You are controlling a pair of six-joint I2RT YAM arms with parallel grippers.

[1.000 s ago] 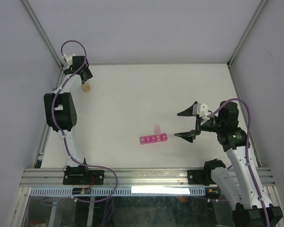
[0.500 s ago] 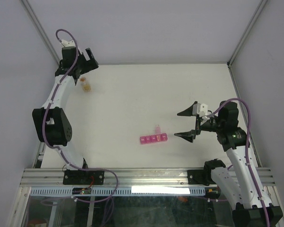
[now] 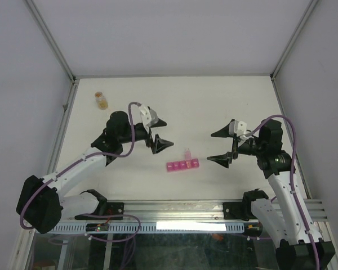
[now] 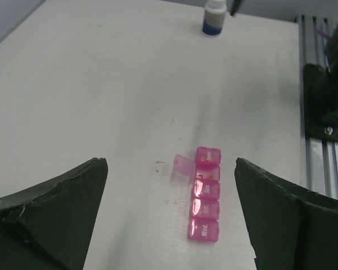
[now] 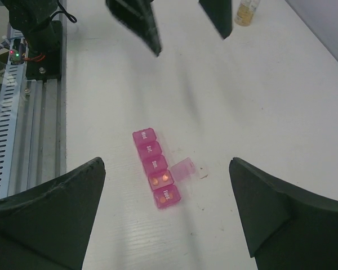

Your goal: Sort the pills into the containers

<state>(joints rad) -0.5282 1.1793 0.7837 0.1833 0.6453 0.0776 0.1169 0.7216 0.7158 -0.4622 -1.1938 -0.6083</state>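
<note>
The containers are a magenta strip of five small compartments (image 3: 183, 165) lying at the middle front of the white table. One compartment's lid (image 5: 184, 169) stands open, and two orange pills (image 5: 161, 179) lie inside it. Orange pills also show through the shut end lid beside it (image 5: 167, 196). The strip also shows in the left wrist view (image 4: 205, 194). My left gripper (image 3: 169, 133) is open and empty, just left of and behind the strip. My right gripper (image 3: 210, 148) is open and empty, just right of the strip. Both are apart from it.
A small amber bottle (image 3: 101, 99) stands at the back left of the table, also in the right wrist view (image 5: 247, 11). An aluminium rail (image 3: 174, 211) runs along the front edge. Enclosure walls stand on the three other sides.
My left gripper let go of the amber bottle at the back left and swung to the middle, beside the strip. The bottle stays upright there. The right arm has not moved.
</note>
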